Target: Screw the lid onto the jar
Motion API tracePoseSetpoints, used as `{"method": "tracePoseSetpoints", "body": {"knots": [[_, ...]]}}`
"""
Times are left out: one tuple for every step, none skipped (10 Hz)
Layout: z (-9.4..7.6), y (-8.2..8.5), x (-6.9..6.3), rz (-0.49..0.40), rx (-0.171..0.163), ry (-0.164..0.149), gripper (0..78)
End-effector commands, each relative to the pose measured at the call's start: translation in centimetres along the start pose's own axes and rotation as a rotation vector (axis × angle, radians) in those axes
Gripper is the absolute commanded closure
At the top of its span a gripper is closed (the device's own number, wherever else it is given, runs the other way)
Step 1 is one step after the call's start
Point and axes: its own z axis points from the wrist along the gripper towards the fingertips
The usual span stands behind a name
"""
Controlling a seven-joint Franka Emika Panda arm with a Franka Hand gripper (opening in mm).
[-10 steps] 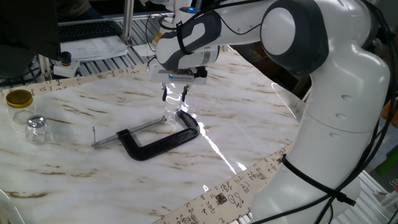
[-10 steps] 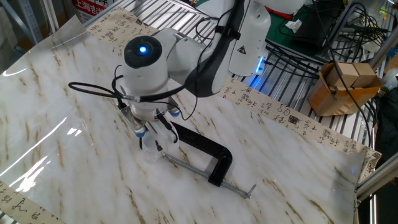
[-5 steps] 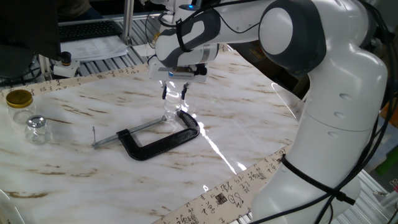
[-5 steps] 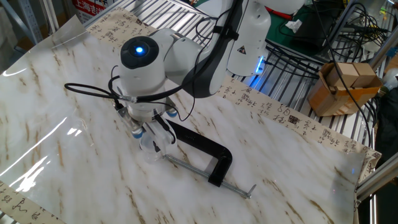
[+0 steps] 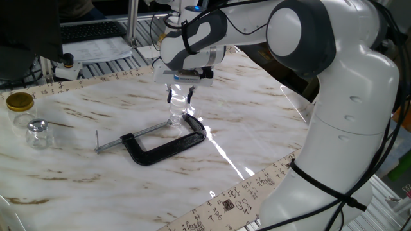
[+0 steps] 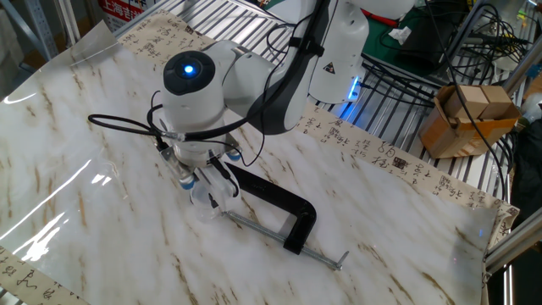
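The tiny clear glass jar stands upright on the marble table just behind the black C-clamp's jaw; it also shows in the other fixed view. My gripper points straight down right over the jar, its fingers closed on a small glinting transparent piece, the lid, held at the jar's top. In the other fixed view the gripper largely hides the lid, and whether it touches the jar's rim cannot be told.
A black C-clamp lies right in front of the jar, screw rod pointing left. A gold-lidded jar and a bulbous clear jar stand at the far left. A cardboard box sits off the table.
The wrist turned slightly and shifted a little over the jar between one second and half a second ago. Since then nothing visibly moved.
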Motion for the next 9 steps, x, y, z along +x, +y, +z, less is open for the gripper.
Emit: {"method": "tracePoseSetpoints", "body": {"knots": [[0.33,-0.03,0.45,0.004,-0.003,-0.005,76.4],[0.33,-0.03,0.45,0.004,-0.003,-0.005,76.4],[0.38,-0.02,0.45,0.003,-0.005,-0.004,76.4],[0.53,0.01,0.44,0.003,-0.005,-0.004,76.4],[0.72,0.03,0.49,0.004,-0.005,-0.007,76.4],[0.8,0.04,0.53,0.008,-0.006,-0.008,76.4],[0.8,0.03,0.53,0.008,-0.007,-0.008,76.4],[0.83,0.03,0.57,0.01,-0.008,-0.007,76.4],[0.95,0.05,0.57,0.009,-0.013,-0.003,76.4]]}}
